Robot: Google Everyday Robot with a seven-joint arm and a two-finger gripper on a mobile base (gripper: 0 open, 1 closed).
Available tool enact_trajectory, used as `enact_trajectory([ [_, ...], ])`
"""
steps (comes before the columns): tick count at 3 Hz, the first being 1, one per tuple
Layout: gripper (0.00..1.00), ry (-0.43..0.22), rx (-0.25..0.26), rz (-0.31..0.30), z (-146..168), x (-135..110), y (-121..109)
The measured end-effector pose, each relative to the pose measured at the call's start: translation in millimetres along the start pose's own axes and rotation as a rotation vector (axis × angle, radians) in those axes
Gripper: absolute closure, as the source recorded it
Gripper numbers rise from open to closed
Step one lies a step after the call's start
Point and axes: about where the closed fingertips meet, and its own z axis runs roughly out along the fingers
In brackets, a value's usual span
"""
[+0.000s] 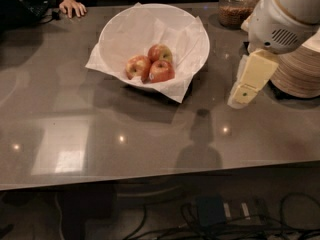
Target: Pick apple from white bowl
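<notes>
The white bowl [116, 31] stands on the grey table [100, 134] at the back centre, lined with crumpled white paper that spills over its rim. Three red-yellow apples lie together in it: one on the left [137, 66], one at the back [160, 52], one at the front [161, 71]. My gripper [245, 89], cream-coloured, hangs from the white arm [285, 19] at the right. It is to the right of the bowl, well above the table and apart from the bowl's rim, and it holds nothing that I can see.
A stack of pale paper plates [300, 76] sits right behind the gripper at the right edge. A glass jar [234, 6] stands at the back right. A person's hand [71, 6] rests on the far left edge. Cables [215, 214] lie under the table's near edge.
</notes>
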Motion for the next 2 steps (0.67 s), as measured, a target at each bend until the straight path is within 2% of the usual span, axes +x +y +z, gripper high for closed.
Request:
enact_trajectory([
  [2,0.00,-0.125,0.052,0.084,32,-61,-46],
])
